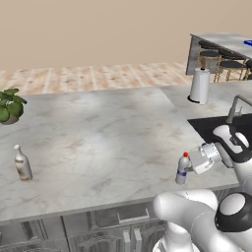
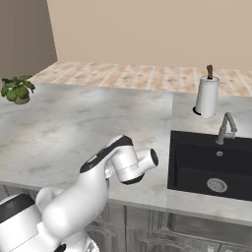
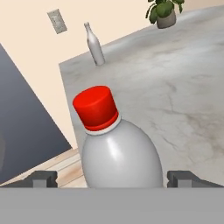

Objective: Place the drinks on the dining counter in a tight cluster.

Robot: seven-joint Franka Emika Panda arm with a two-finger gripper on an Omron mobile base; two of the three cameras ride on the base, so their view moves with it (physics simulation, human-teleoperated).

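A slim silver-grey bottle with a red cap (image 1: 182,170) stands near the front edge of the grey marbled worktop (image 1: 98,133). My gripper (image 1: 191,164) reaches it from the right, open. In the hand view the same bottle (image 3: 120,153) stands upright between the two fingertips (image 3: 43,178) of my gripper (image 3: 113,178), with a gap on each side. A slim brown-and-white bottle (image 1: 22,164) stands far to the left on the same worktop, also seen in the hand view (image 3: 94,45). The dining counter (image 1: 219,39) lies far back at the right, with stools under it.
A potted plant (image 1: 10,106) sits at the worktop's left edge. A paper towel roll (image 1: 200,85) stands behind the black sink (image 2: 211,162) and its faucet (image 2: 225,129) on the right. Cabinet drawers (image 1: 98,229) run under the worktop's front.
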